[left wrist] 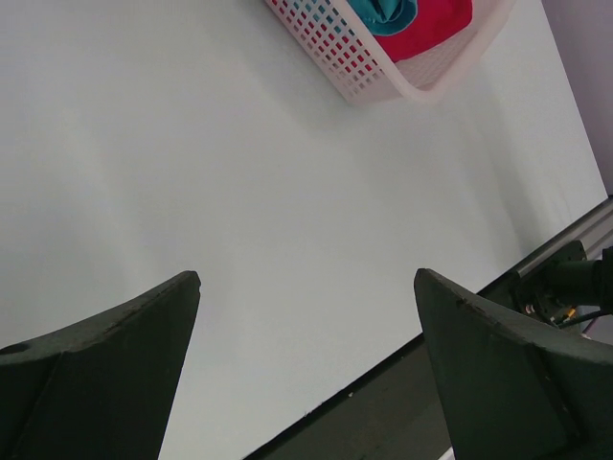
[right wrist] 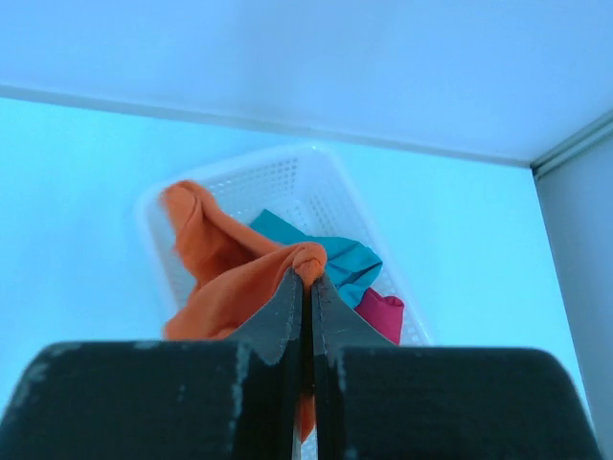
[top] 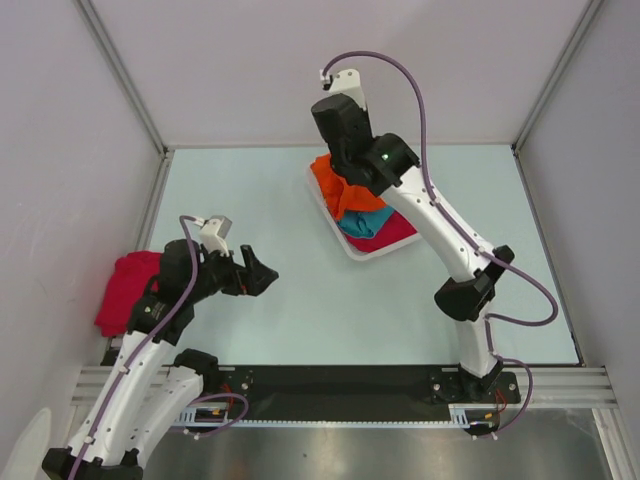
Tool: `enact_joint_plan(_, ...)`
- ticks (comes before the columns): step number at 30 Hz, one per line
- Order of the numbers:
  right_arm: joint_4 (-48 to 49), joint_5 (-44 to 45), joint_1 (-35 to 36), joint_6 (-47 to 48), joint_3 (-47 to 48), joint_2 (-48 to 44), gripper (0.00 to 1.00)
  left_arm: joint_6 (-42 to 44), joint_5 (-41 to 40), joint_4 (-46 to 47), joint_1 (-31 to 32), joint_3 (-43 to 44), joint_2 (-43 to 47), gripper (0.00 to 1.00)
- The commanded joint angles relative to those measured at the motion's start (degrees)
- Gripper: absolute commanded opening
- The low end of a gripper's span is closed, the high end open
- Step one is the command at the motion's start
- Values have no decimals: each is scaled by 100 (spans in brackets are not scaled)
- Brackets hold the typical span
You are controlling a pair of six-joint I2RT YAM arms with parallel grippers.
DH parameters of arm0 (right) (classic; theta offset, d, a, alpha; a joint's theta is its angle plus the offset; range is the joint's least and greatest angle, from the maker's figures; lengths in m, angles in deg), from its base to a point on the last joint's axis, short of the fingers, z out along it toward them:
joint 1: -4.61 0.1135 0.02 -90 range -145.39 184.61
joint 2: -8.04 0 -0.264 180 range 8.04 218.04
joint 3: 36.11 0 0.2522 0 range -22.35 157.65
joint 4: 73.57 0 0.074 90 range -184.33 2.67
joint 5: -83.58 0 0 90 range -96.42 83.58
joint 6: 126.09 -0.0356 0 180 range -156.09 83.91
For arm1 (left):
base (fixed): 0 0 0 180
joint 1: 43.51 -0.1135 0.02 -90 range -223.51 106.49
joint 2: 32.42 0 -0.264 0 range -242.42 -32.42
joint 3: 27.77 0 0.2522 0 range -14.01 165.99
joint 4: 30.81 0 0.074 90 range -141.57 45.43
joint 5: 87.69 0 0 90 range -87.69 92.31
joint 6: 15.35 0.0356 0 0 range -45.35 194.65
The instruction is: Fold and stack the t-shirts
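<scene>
A white lattice basket (top: 340,240) at the back middle of the table holds an orange t-shirt (top: 335,180), a teal t-shirt (top: 362,224) and a crimson t-shirt (top: 398,232). My right gripper (right wrist: 307,276) is shut on a bunched fold of the orange t-shirt (right wrist: 230,278), lifted above the basket (right wrist: 316,182); teal cloth (right wrist: 335,254) and pink cloth (right wrist: 383,314) lie below. Another crimson t-shirt (top: 125,290) lies folded at the table's left edge. My left gripper (top: 262,275) hovers open over bare table beside it, nothing between its fingers (left wrist: 124,355).
Grey walls with metal posts enclose the table on three sides. The black mounting rail (top: 330,380) runs along the near edge. In the left wrist view the basket corner (left wrist: 383,67) shows at the top, with the rail's edge (left wrist: 536,278) at the right.
</scene>
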Motion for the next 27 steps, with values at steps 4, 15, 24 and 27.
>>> enact_joint_plan(4,-24,1445,1114,737,763,-682,0,32,-113,267,-26,-57,105,100)
enact_joint_plan(15,571,1593,2746,322,-954,-2360,0,-21,-227,284,-26,-101,193,99)
enact_joint_plan(24,1919,2368,4200,2029,-1223,-2625,0,-65,-332,258,-34,-118,237,100)
enact_joint_plan(27,1813,2439,4209,1889,-1407,-2642,0,-82,-350,258,-26,-127,307,99)
